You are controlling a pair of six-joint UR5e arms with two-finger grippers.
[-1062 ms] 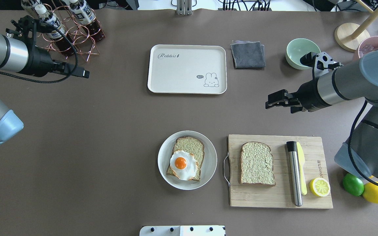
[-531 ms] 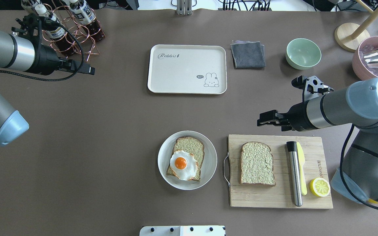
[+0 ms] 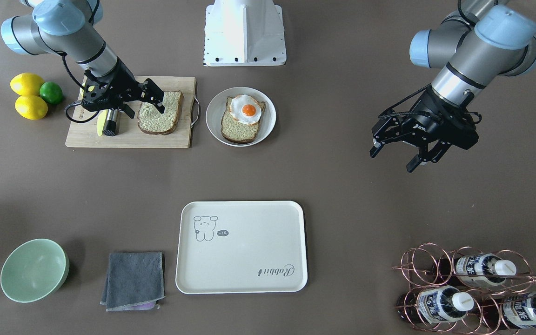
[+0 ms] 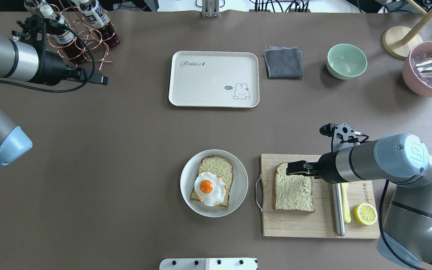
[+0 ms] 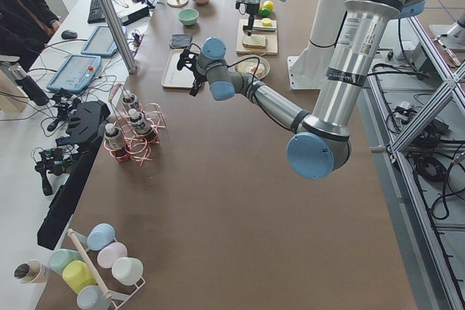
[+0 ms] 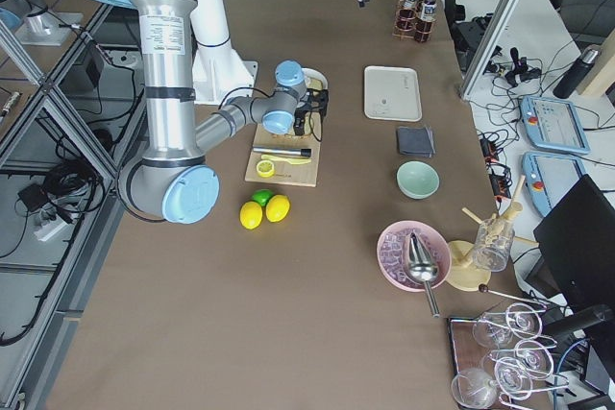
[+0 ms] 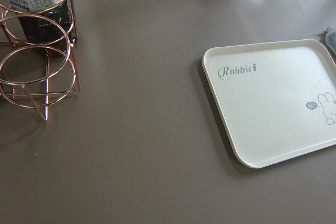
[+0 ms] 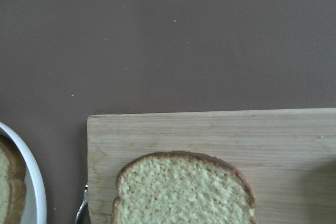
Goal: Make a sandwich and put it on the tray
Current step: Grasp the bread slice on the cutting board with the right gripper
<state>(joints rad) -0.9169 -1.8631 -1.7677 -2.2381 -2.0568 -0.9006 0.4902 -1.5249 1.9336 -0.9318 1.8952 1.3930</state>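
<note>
In the overhead view the right gripper [image 3: 146, 110] covers the far edge of the board slice [image 4: 294, 193]. Its arm hides the far ends of the steel rod [image 4: 338, 215] and yellow knife [image 4: 346, 210] on the board [image 4: 313, 227]. The jaws stand apart over that slice; whether a finger touches the bread I cannot tell. The right wrist view shows the slice's far part, much of the board and a sliver of the plate [image 4: 186, 187].

The left gripper [image 3: 391, 160], jaws also apart, hangs over the table at far left, near the bottle rack [image 3: 435, 270]. The rack is cut off at the frame edge, and three bottles [image 3: 482, 267] show. The left wrist view crops the tray [image 4: 212, 86] at its right corner.

There are two bread slices. The plate slice [image 4: 219, 167] lies near centre with the one egg [image 4: 209, 188] on top, and the board slice lies just right of it. The one tray sits far centre, well apart from both.

There is one plate and one board. A green bowl [image 4: 346, 61] and a grey cloth [image 4: 283, 62] lie to the right of the tray. One lemon half [image 4: 365, 213] sits on the board. Two lemons [image 3: 27, 83] and one lime [image 3: 51, 92] lie at the right, mostly hidden by the arm in the overhead view.
</note>
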